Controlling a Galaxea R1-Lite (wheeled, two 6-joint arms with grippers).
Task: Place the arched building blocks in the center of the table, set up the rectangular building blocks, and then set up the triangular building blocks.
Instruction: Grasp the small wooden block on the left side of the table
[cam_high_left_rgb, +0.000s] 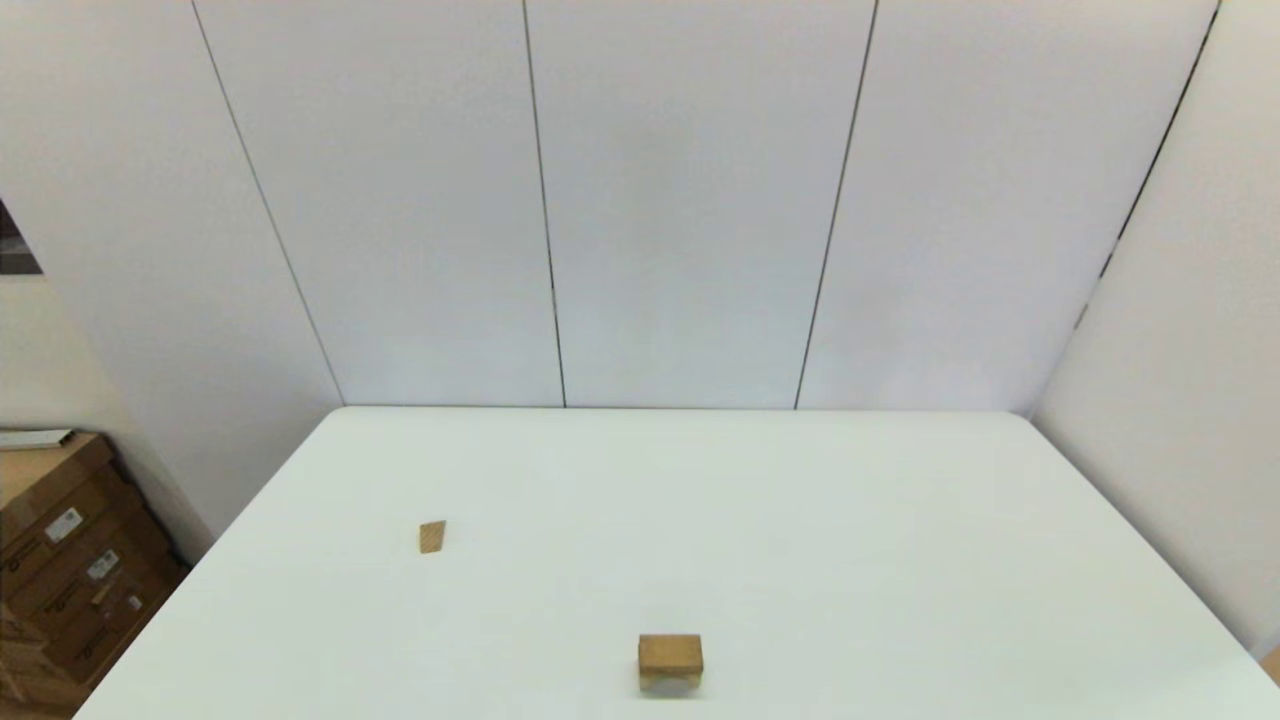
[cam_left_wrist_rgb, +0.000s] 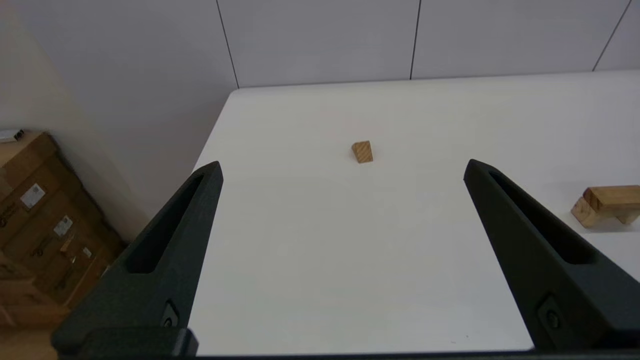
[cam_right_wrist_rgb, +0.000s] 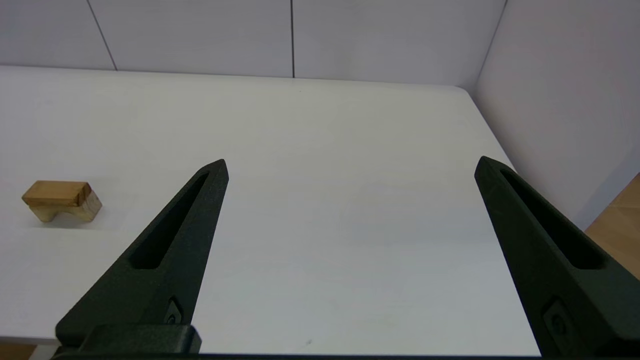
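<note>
Wedge (cam_high_left_rgb: 432, 536) sits alone left of the counter (cam_high_left_rgb: 800, 560) centre; plank already lies across the arch block (cam_high_left_rgb: 670, 662) near the front edge. Left tool (cam_left_wrist_rgb: 342, 255) and right tool (cam_right_wrist_rgb: 350, 255) hang spread wide, empty. Wedge looks light, rigid, slope-sided: likely best pinched across its flat parallel ends.

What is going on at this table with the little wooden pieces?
Nothing is being handled right now. Both grippers, left gripper and right gripper, hang open and empty over the near edge of the white table. The rectangular block lies on top of the arched block near the front. The small triangular block sits apart, off to the robot's left.
</note>
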